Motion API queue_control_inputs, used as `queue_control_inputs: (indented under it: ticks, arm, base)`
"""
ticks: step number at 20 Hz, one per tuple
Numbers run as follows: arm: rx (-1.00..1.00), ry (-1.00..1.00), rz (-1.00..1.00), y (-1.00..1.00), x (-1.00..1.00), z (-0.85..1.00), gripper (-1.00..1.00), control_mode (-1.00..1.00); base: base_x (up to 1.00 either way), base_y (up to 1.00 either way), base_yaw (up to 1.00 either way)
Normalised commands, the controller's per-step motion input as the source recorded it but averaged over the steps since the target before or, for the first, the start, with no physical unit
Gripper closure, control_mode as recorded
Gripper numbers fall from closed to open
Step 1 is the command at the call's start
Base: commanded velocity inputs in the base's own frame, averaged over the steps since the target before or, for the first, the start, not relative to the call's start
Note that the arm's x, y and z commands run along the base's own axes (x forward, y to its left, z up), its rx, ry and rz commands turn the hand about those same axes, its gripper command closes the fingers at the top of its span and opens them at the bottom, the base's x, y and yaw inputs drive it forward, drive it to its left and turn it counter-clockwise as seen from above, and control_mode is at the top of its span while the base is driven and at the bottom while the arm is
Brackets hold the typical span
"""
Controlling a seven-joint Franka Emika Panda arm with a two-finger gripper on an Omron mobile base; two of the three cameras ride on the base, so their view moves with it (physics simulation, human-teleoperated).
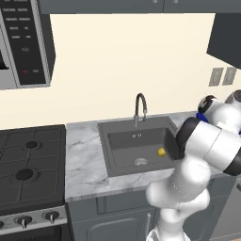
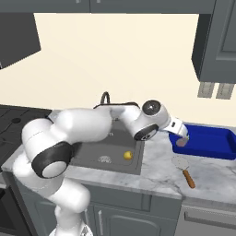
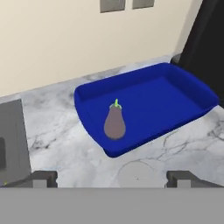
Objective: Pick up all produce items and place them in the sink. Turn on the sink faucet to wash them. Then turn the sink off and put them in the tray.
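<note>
The gripper [image 2: 182, 140] stood wide apart above the tray [image 3: 188, 94], the eggplant [image 3: 115, 123] lying inside, apparently just released there.

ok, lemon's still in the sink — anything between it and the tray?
Nothing visible blocks it. The lemon lies in the sink near the drain; the marble counter between basin and tray is bare along that line. A strainer-like utensil lies nearer the counter's front edge. The eggplant takes one end of the tray.

No text can be read anywhere. The microwave panel [image 1: 26, 44] carries rows of pale marks and one red spot, all too blurred to make out.
</note>
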Motion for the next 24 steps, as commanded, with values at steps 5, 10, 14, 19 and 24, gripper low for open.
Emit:
queue_control_inputs:
  ticks: [5,10,14,19,24]
  arm:
    - [0.00,0.02,0.00,0.81,-0.14,0.85,-1.00,-1.00]
    - [0.00,0.11,0.00,0.72,-0.14,0.68,-1.00,-1.00]
    - [0.02,0.18,0.00,0.48,-0.37,0.45,-1.00,-1.00]
    - [0.05,0.25,0.00,0.42,-0.47,0.12,-1.00,-1.00]
    - [0.05,0.26,0.00,0.31,-0.24,-0.04,-1.00,-1.00]
  base:
    - [0.00,0.00,0.00]
    - [0.00,0.00,0.00]
    - [0.00,0.00,0.00]
    - [0.00,0.00,0.00]
    - [0.00,0.00,0.00]
